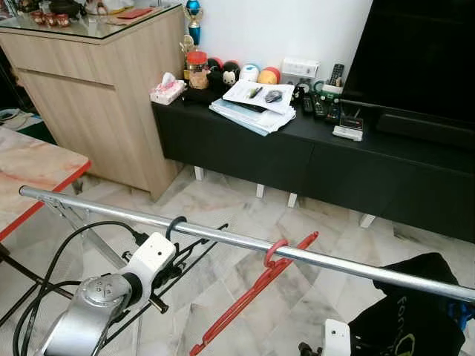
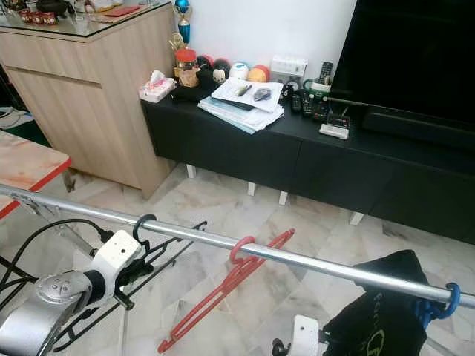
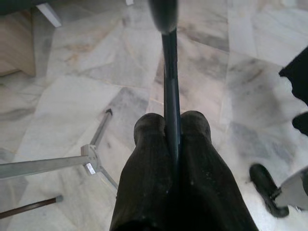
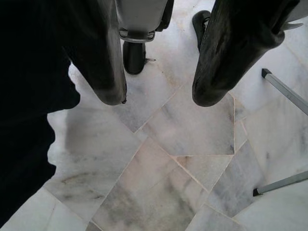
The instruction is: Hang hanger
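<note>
Left gripper (image 3: 172,139) pinches black hanger (image 1: 194,252), hooked over rail (image 1: 223,236)

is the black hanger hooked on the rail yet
Yes. The black hanger has its hook looped over the metal rail, while the left gripper grips it.

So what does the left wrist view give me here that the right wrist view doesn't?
The left wrist view has the left gripper with its fingers shut tight on a thin bar of the black hanger. The right wrist view has the right gripper open and holding nothing, with a dark garment beside it. Both look down on the marble floor and on metal legs of the rack.
</note>
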Tool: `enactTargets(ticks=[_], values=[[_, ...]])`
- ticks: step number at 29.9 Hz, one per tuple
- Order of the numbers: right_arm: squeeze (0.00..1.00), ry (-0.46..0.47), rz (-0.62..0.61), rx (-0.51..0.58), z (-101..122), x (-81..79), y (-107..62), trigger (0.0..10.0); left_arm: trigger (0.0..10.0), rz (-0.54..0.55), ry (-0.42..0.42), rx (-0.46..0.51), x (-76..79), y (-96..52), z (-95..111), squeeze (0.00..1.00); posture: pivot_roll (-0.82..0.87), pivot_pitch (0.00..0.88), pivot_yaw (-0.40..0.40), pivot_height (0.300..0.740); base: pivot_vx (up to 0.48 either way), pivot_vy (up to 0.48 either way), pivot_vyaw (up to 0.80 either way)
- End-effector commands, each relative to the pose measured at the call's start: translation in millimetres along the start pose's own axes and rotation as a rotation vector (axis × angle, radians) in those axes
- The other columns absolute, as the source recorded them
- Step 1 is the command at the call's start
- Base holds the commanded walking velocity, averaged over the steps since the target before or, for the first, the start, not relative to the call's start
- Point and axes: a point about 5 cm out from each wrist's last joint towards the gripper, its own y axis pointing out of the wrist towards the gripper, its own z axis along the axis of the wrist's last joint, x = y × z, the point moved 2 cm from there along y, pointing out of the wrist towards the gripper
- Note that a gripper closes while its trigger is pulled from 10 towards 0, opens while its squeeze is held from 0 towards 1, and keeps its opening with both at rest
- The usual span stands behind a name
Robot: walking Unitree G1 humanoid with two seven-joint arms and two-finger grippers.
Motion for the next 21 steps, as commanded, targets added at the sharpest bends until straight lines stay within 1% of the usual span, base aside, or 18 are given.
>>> enactTargets(ticks=[1, 2, 5, 9, 12, 13, 14, 15, 16, 21], values=[[0.0, -0.01, 0.001, -0.011, -1, -0.4, 0.1, 10.0, 10.0, 0.021, -0.009, 0.008, 0.2, 4.6, -5, 0.0, 0.16, 0.08, -0.039, 0.74, 0.0, 0.0, 0.0], [0.0, -0.01, 0.0, -0.011, -1, -0.4, 0.1, 10.0, 10.0, 0.027, -0.023, 0.035, 0.7, 6.7, -2, 0.0, 0.16, 0.08, -0.039, 0.74, 0.0, 0.0, 0.0], [0.0, -0.01, -0.002, -0.011, -1, -0.2, 0.1, 10.0, 10.0, 0.014, -0.056, 0.063, 5.5, 10.7, 0, 0.0, 0.15, 0.077, -0.04, 0.74, 0.0, 0.0, 0.0], [0.0, -0.008, -0.002, -0.012, -1, -0.2, 0.1, 10.0, 10.0, 0.005, -0.066, 0.058, 13.2, 13.2, -6, 0.0, 0.15, 0.078, -0.039, 0.74, 0.0, 0.0, 0.0], [0.0, -0.008, -0.003, -0.012, -1, -0.1, 0.1, 10.0, 10.0, 0.008, -0.082, 0.084, 15.0, 12.5, -5, 0.0, 0.15, 0.078, -0.04, 0.74, 0.0, 0.0, 0.0], [0.0, -0.008, -0.003, -0.012, -1, -0.1, 0.1, 10.0, 10.0, 0.01, -0.086, 0.092, 15.3, 12.1, -4, 0.13, 0.15, 0.079, -0.041, 0.74, 0.0, 0.0, 0.0], [0.0, -0.009, -0.003, -0.012, -1, 0.0, 0.1, 10.0, 10.0, 0.015, -0.091, 0.102, 15.3, 11.5, -2, 0.77, 0.15, 0.079, -0.041, 0.74, 0.0, 0.0, 0.0], [0.0, -0.009, -0.003, -0.013, -1, 0.0, 0.0, 10.0, 10.0, 0.025, -0.093, 0.117, 14.9, 10.7, -1, 0.95, 0.15, 0.08, -0.041, 0.74, 0.0, 0.0, 0.0], [0.0, -0.01, -0.002, -0.013, -1, 0.1, 0.0, 10.0, 10.0, 0.03, -0.09, 0.127, 14.7, 10.4, 0, 0.96, 0.15, 0.08, -0.041, 0.74, 0.0, 0.0, 0.0], [0.0, -0.01, -0.002, -0.014, -2, 0.0, 0.0, 10.0, 10.0, 0.062, -0.101, 0.206, 13.0, 5.0, 11, 0.93, 0.15, 0.079, -0.039, 0.74, 0.0, 0.0, 0.0]])
